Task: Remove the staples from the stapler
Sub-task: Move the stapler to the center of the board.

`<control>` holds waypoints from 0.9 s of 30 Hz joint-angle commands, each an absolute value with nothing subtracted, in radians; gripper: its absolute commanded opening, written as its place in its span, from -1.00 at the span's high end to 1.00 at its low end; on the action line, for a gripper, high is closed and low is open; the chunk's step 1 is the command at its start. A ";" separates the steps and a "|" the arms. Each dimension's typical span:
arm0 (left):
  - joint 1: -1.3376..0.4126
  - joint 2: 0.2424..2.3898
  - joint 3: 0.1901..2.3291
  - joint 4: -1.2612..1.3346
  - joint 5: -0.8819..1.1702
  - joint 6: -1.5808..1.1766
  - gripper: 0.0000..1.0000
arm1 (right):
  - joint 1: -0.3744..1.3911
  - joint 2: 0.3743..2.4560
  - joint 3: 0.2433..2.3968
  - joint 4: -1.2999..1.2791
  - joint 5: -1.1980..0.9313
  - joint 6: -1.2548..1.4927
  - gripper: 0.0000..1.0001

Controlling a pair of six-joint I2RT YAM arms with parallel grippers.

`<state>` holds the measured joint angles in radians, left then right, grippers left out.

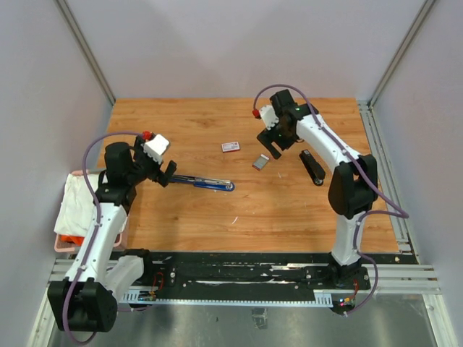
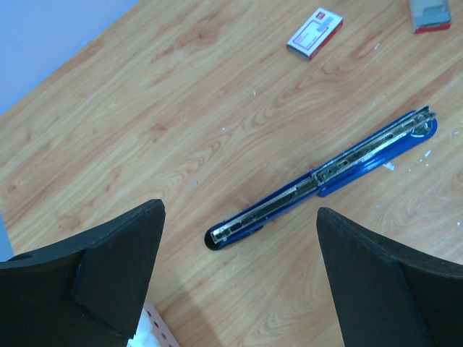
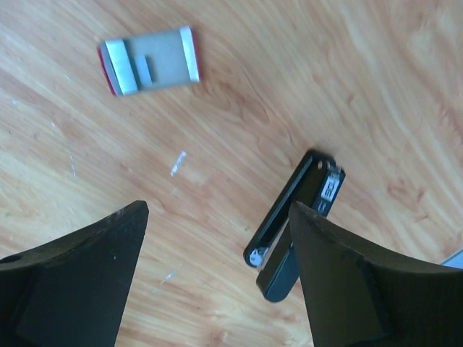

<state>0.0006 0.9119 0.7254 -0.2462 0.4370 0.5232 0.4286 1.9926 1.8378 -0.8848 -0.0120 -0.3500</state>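
Left end effector (image 2: 239, 211) and right end effector (image 3: 217, 206) gape empty; one blue stapler (image 2: 325, 173), one black stapler (image 3: 300, 181).

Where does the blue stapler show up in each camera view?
Top external: blue stapler left of centre, lying nearly level.
Left wrist: diagonal across the middle.
Right wrist: not in it.
Shared landmark: small grey box, in all three views.

Left arm (image 1: 98, 231) and right arm (image 1: 346, 217): white shells, black joints; lilac cables (image 1: 90, 155); red wrist caps (image 1: 147, 135); matte black jaws.
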 commanded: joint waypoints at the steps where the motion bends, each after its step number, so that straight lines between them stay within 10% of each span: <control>1: -0.026 0.958 0.806 -0.279 0.480 0.534 -0.96 | 0.351 1.892 1.745 -0.846 -0.053 -0.367 -0.63; 27: -0.494 1.271 1.070 -0.309 0.328 0.532 -0.96 | 0.040 1.731 1.360 -0.697 -0.107 -0.413 -0.34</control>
<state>-0.4614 1.2537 1.0336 -0.2916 0.3473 0.5304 0.0574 1.7302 1.3548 -0.7258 -0.0486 -0.3954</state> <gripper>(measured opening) 0.981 0.684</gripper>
